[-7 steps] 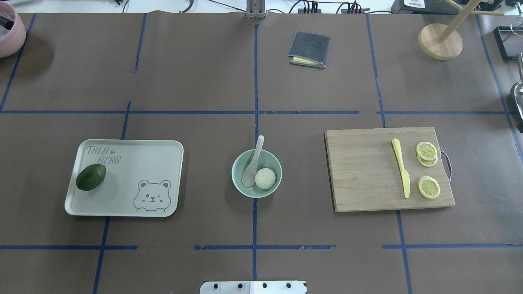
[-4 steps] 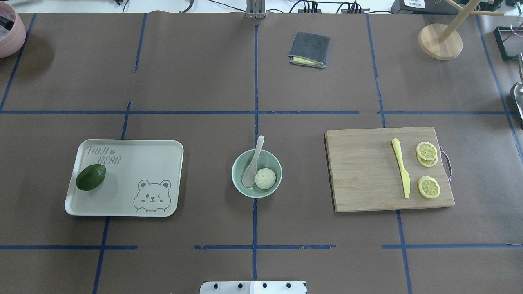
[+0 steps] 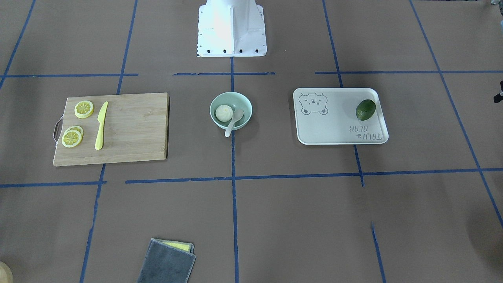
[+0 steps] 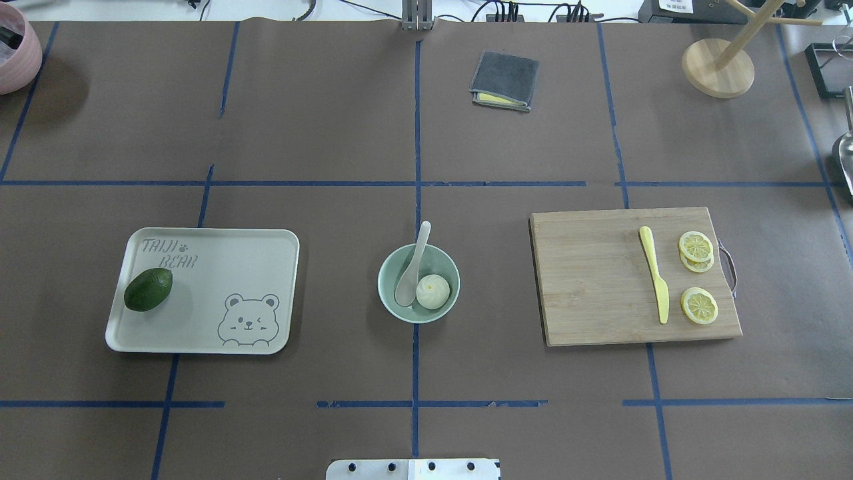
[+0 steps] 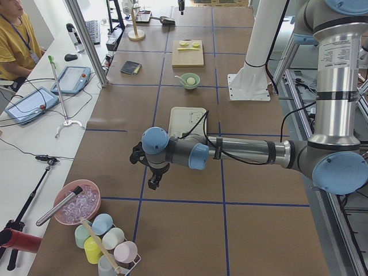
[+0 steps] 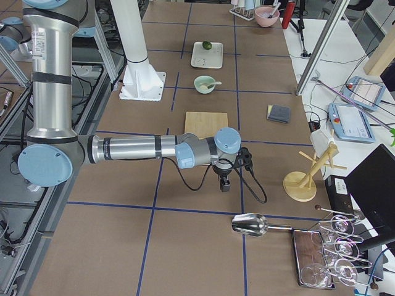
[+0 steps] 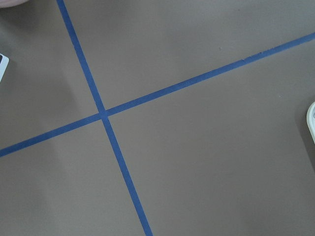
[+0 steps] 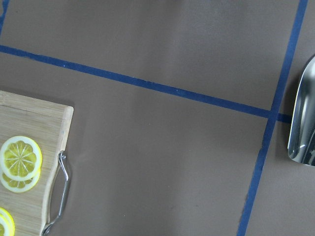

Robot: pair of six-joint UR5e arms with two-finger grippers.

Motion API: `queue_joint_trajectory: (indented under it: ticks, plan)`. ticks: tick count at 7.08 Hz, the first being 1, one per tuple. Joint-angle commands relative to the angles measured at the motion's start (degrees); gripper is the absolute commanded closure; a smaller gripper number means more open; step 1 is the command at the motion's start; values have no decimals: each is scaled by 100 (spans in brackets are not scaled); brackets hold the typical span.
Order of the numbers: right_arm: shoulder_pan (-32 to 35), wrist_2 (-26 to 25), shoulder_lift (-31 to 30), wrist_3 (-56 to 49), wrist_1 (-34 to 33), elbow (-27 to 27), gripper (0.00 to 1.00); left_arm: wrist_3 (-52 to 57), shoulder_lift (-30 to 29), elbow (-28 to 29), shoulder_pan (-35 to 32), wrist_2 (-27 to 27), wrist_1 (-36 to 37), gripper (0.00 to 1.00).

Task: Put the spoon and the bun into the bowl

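Task looks done: spoon (image 4: 411, 267) & bun (image 4: 433, 291) both lie in the mint bowl (image 4: 384, 288) at centre of worktop (image 4: 320, 133), spoon handle jutting over the rim away from robot; L fingers (image 5: 153, 184) & R fingers (image 6: 224, 185) hang far off at opposite ends, spread can't be told.

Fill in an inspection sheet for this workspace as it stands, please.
surface: table covered in brown paper with a blue tape grid.
job's things: spoon and bun both in bowl, the spoon's handle over the rim.
clutter: avocado on tray; knife and lemon slices on cutting board; folded cloth.
grippers: left gripper and right gripper at the table's ends, away from the bowl; open or shut, cannot tell.
cables: bundle at the table's far edge.
surroundings: operator seated at side bench; metal scoop; wooden stand.
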Motion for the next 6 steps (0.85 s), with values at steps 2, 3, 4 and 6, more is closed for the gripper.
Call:
queue_joint_trajectory:
  ticks: [2,3,4,6]
  plan:
    - [67,21,-34,-84,-36,-21,0,3,-94,27,1,30,2,0]
    - [67,21,-35,-85,-36,-29,0,3,-94,35,1,30,11,0]
    - [76,30,-61,-85,-27,-21,0,3,-120,35,19,30,-6,0]
    - [102,56,-228,-85,43,32,0,3,-593,280,45,265,-24,0]
